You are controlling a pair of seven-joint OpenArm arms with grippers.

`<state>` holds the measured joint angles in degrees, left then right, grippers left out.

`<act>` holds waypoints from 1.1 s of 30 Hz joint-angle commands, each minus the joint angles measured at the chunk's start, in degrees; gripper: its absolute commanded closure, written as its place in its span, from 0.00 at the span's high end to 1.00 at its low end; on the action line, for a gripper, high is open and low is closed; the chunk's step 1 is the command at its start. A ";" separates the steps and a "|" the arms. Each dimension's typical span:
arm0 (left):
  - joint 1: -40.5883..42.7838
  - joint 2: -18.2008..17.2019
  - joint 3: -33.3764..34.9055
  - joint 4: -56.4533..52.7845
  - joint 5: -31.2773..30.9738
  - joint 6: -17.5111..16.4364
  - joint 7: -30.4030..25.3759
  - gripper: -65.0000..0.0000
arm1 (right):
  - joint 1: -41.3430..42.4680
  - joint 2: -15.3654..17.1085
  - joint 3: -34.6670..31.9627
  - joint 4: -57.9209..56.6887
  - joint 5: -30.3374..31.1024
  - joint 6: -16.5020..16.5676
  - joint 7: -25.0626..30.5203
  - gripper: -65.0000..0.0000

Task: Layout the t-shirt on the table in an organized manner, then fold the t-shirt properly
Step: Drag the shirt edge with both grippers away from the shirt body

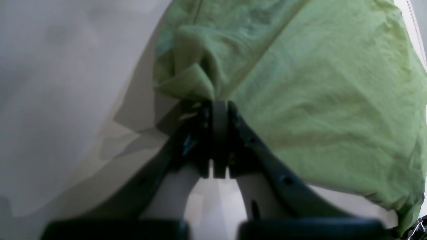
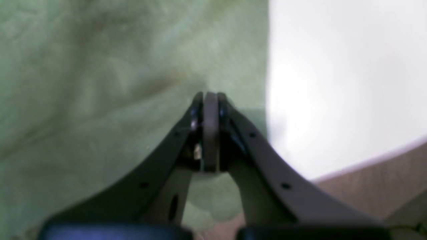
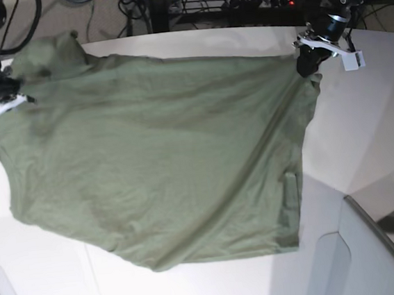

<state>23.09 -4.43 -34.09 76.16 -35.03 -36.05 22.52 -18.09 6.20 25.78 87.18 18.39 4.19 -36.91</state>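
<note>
- Left gripper (image 1: 220,103) is pressed together on a bunched fold of the t-shirt (image 1: 317,100); in the left wrist view its two dark fingers meet right at the cloth's edge, with the fabric puckered into creases just above them.
- Right gripper (image 2: 210,96) is likewise pressed together, its tips set against the green cloth near the shirt's straight edge; in that blurred view I cannot tell for sure whether cloth is caught between them.
- In the base view the left gripper (image 3: 306,60) sits at the shirt's far corner on that view's right, and the right gripper (image 3: 3,88) sits at the far corner on that view's left.
- Between the two grippers the t-shirt (image 3: 156,158) is drawn out wide across the table (image 3: 362,124), its far edge running nearly taut from one arm to the other.
- A long diagonal crease crosses the cloth from the left gripper's corner down toward the near hem, and the near edge lies uneven and slanted.
- Bare white tabletop shows on every side of the shirt, and a grey angled panel (image 3: 375,256) stands at the near corner on the base view's right, apart from the cloth.
- Cables (image 3: 239,4) lie on the floor beyond the table's far edge.
</note>
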 commanded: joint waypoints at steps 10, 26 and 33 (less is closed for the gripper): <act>0.16 -0.80 -0.24 0.89 -1.06 -0.47 -0.85 0.00 | 3.10 -1.05 12.77 -6.17 0.46 10.72 -3.93 0.43; 1.13 -0.89 -0.24 0.89 -1.06 -0.47 -0.85 0.00 | 3.19 -0.70 12.33 -9.77 0.38 11.24 -6.22 0.01; 4.64 -0.89 -0.24 2.83 0.17 -0.47 -0.85 0.00 | 5.91 1.67 12.68 -9.86 -0.50 10.89 -6.30 0.00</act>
<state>27.57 -4.78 -34.06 77.97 -33.91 -36.05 22.74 -12.56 7.11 38.26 76.51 17.72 15.16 -43.77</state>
